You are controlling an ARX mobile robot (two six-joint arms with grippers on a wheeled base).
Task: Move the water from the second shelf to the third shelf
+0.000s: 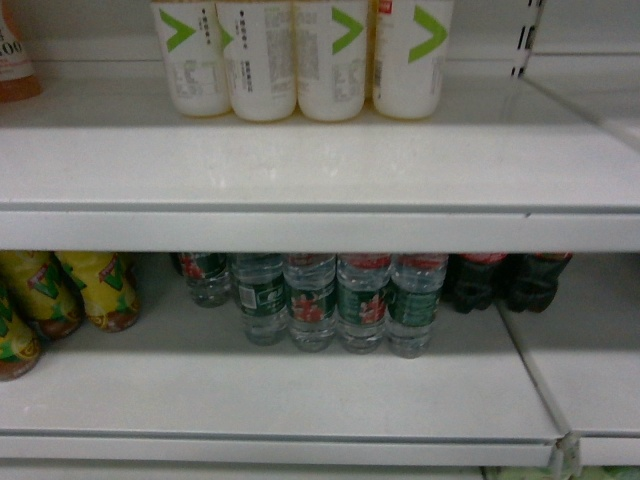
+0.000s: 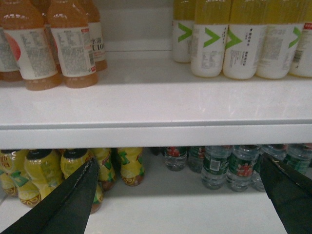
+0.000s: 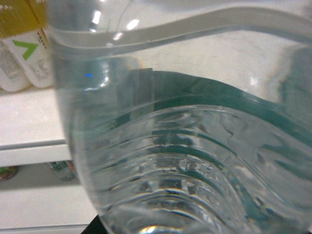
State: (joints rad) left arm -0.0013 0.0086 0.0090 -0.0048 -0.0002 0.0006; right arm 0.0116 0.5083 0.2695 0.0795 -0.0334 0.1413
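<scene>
Right gripper: jaws unseen, state indeterminate; a water bottle (image 3: pixel 185 161) fills its wrist view, apparently carried. Left gripper (image 2: pixel 180 195): jaws spread, empty. Advisable: keep the bottle upright, set down at 6 o'clock of the white-labelled bottles (image 1: pixel 300 55).

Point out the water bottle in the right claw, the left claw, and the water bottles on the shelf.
water bottle (image 3: pixel 185 165), right wrist view, ribbed clear body.
left claw (image 2: pixel 178 185), left wrist view, midway between fingertips.
water bottles on the shelf (image 1: pixel 312 300), head view, green label.
</scene>
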